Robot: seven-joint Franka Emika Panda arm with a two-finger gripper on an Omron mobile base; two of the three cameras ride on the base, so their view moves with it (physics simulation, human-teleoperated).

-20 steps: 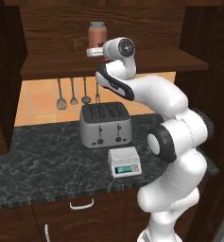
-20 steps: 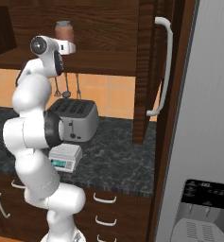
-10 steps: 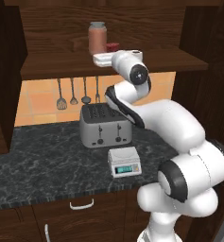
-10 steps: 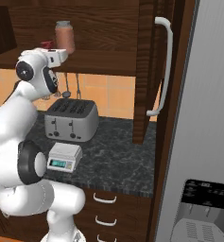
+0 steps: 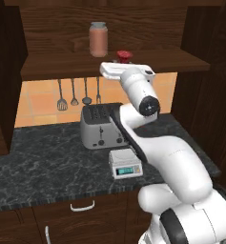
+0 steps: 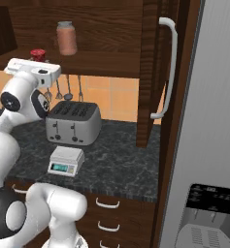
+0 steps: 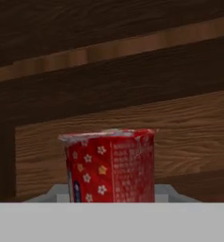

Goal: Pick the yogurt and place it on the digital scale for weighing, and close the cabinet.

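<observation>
- The yogurt (image 7: 109, 165) is held upright in the gripper, in front of the cabinet (image 5: 133, 28) shelf, long axis vertical, foil lid up, to the right of the taller jar (image 5: 98, 39) in the left base view.
- The arm's white hand reaches level with the shelf edge, right in front of the cup; the gripper is closed on it.
- On the bench (image 5: 43, 164) below, the digital scale (image 5: 126, 163) sits bare just in front of the toaster (image 5: 101, 126), display facing outward.
- The cabinet door (image 6: 160, 72) stands open.
</observation>
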